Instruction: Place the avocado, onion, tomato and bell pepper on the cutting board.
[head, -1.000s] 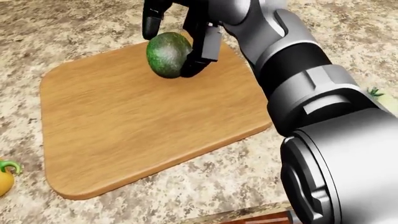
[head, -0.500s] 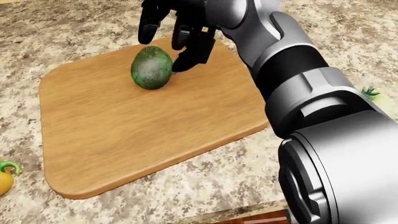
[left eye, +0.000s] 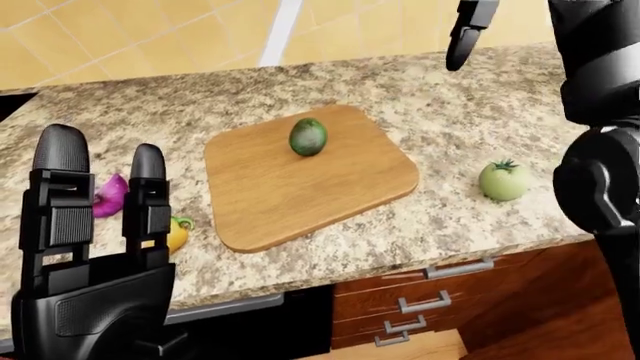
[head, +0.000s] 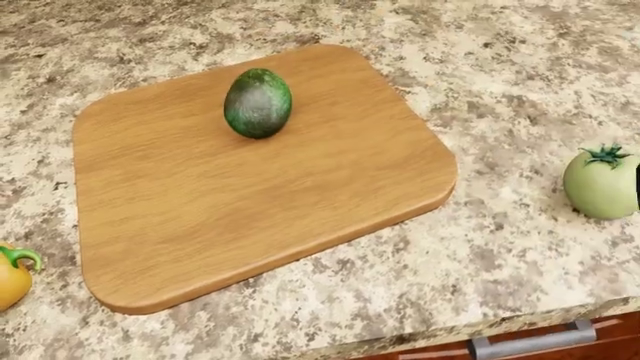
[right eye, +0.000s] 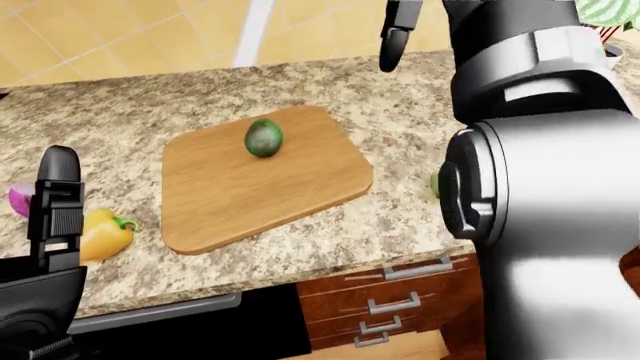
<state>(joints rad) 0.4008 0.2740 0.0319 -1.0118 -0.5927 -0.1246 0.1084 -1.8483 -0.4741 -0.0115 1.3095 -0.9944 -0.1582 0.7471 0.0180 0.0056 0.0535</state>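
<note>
No writing, brand or label can be read anywhere in these views. The speckled granite counter (head: 520, 90) fills the head view, with a tan tiled wall (left eye: 150, 37) above it in the left-eye view and wooden drawers with grey handles (left eye: 440, 300) below its edge. In the right-eye view the robot's grey right arm (right eye: 545, 247) covers the right side and hides nearly all of the tomato. Its right hand (left eye: 470, 30) hangs high above the counter, well apart from everything on it; only dark fingers pointing down show, holding nothing, and how far they are spread I cannot tell. The left hand (left eye: 85, 247) stands at the lower left of the left-eye view with its fingers (left eye: 60, 195) straight, upright and apart, empty, partly covering the pepper and the onion.

The wooden cutting board (head: 250, 217) lies flat in the middle of the counter. The avocado (head: 258, 103), dark green, rests on the board near its upper edge, touched by no hand. The pale green tomato (head: 601, 182) with a green stem sits on the counter to the right of the board, apart from it. The yellow bell pepper (right eye: 103, 232) lies on the counter left of the board, near its lower corner. The purple onion (left eye: 110, 196) lies farther left, just above the pepper.
</note>
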